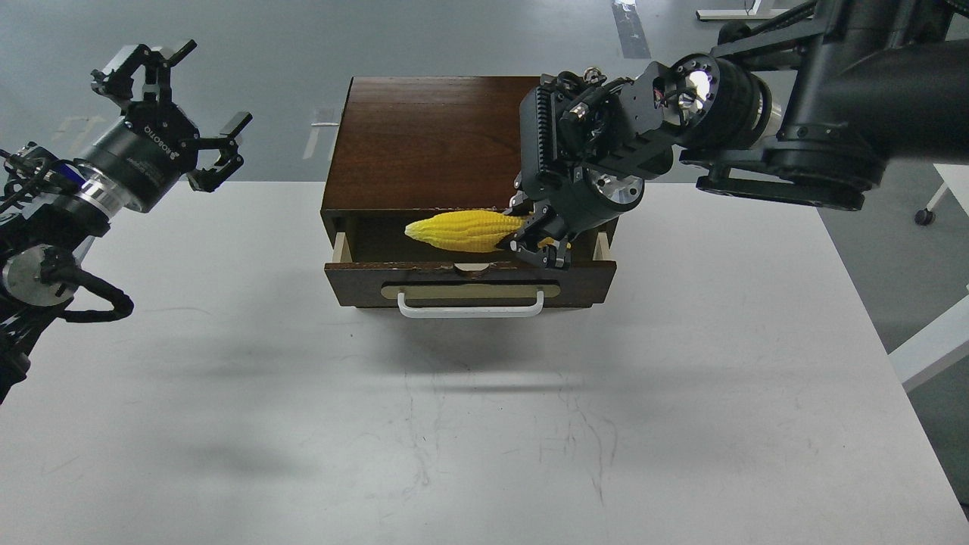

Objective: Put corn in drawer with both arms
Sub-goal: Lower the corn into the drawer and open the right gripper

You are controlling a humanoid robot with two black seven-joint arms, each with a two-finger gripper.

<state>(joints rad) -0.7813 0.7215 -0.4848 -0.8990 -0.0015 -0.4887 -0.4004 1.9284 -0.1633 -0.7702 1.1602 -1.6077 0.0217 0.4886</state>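
Note:
The yellow corn (462,230) lies level over the open drawer (469,281), pointed end to the left. My right gripper (534,236) is shut on its thick right end and holds it just inside the drawer's opening. The drawer is pulled out of the dark brown cabinet (424,144), with a white bar handle (470,306) on its front. My left gripper (170,98) is open and empty, raised at the far left, well apart from the cabinet.
The white table (484,424) carries the cabinet at its far middle. A white piece of furniture (939,341) stands off the table's right edge. Grey floor lies beyond.

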